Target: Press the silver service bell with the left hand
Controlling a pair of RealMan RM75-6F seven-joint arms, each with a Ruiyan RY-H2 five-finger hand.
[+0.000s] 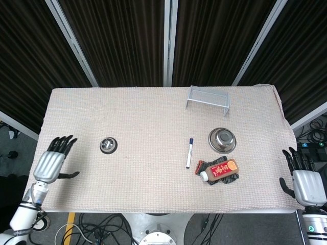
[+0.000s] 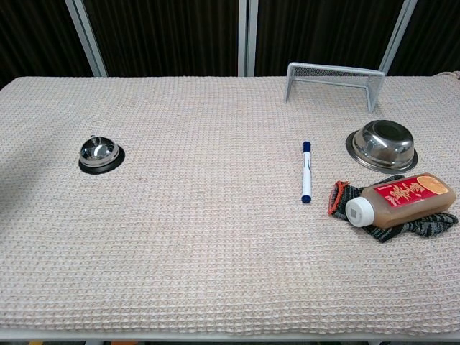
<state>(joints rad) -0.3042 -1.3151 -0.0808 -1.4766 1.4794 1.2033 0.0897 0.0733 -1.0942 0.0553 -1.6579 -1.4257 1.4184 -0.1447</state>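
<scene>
One bell; one pen; one bowl
</scene>
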